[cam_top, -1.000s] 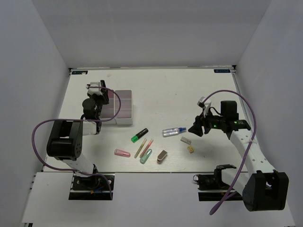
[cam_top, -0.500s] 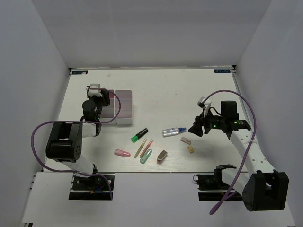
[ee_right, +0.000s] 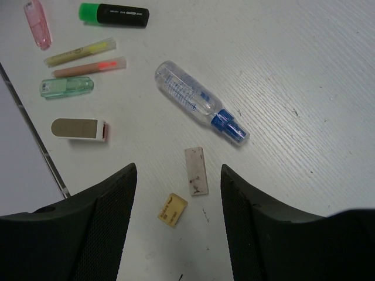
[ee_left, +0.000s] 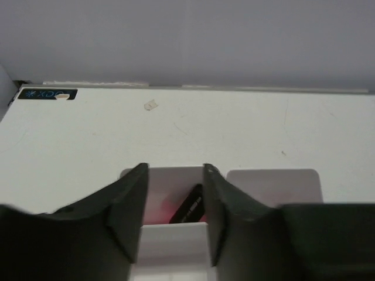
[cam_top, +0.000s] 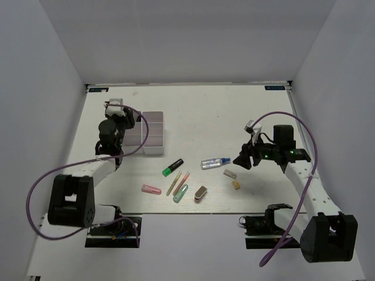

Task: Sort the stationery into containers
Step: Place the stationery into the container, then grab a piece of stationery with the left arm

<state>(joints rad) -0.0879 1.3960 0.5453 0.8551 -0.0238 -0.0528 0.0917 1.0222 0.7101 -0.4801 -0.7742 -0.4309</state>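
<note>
The white organizer box (cam_top: pixel 153 134) stands at the left. My left gripper (cam_top: pixel 119 116) hovers over its far end, open and empty. In the left wrist view the fingers (ee_left: pixel 174 173) straddle a compartment of the box (ee_left: pixel 272 179) that holds a dark item (ee_left: pixel 188 206) on something pink. The stationery lies in the middle: green highlighter (cam_top: pixel 173 167), clear bottle (cam_top: pixel 214 163), pink capsule (cam_top: pixel 150 188), two pens (cam_top: pixel 176 182), teal tube (cam_top: pixel 180 193). My right gripper (cam_top: pixel 241 159) is open above the grey block (ee_right: pixel 195 170) and tan block (ee_right: pixel 173 209), touching neither.
A brown block with a red end (cam_top: pixel 201 193) lies next to the teal tube, also in the right wrist view (ee_right: pixel 79 129). Grey walls close in the table on three sides. A purple cable loops from each arm.
My left arm has shifted, its elbow dropping toward the near edge, with the gripper staying over the box's far end. The right arm and the loose stationery have not moved.
</note>
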